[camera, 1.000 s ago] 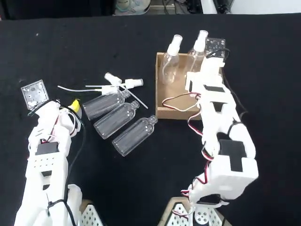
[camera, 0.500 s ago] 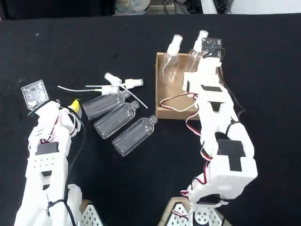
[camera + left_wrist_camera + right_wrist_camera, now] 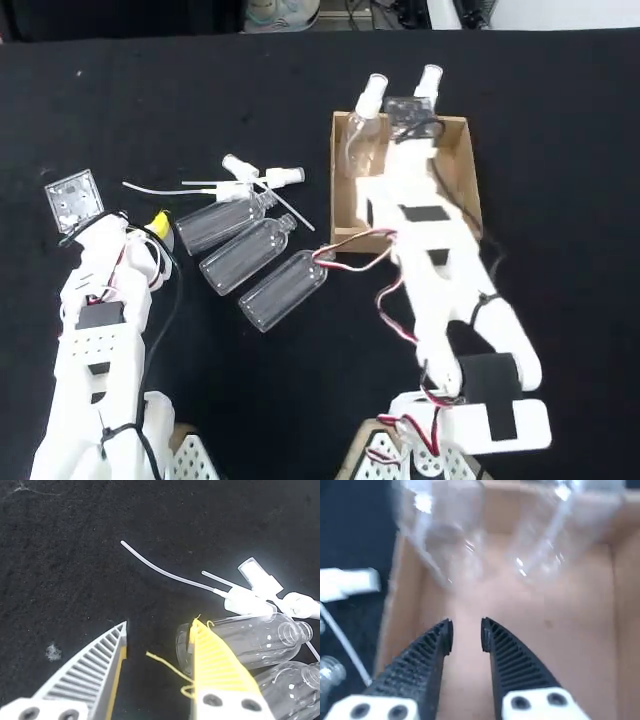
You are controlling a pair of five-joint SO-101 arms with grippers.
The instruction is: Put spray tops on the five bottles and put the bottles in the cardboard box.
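Two clear bottles with spray tops (image 3: pixel 364 124) (image 3: pixel 424 88) stand at the far side of the cardboard box (image 3: pixel 463 190); they appear blurred in the right wrist view (image 3: pixel 445 527) (image 3: pixel 560 525). My right gripper (image 3: pixel 466 629) hangs over the box floor (image 3: pixel 545 625), slightly open and holding nothing. Three uncapped bottles (image 3: pixel 222 222) (image 3: pixel 250 252) (image 3: pixel 285 288) lie left of the box. Three loose spray tops (image 3: pixel 240 167) (image 3: pixel 282 177) (image 3: pixel 232 190) lie just beyond them. My left gripper (image 3: pixel 159 625) is open and empty beside the base of the nearest bottle (image 3: pixel 240 640).
The black cloth covers the whole table (image 3: pixel 180 90). A long thin dip tube (image 3: pixel 165 570) lies on it beyond my left gripper. The right arm (image 3: pixel 430 250) stretches across the box's front edge. A spray top (image 3: pixel 347 582) lies outside the box's wall.
My right arm has swung left from the box's right wall to over its middle, away from the capped bottle on the right. The left arm has not moved.
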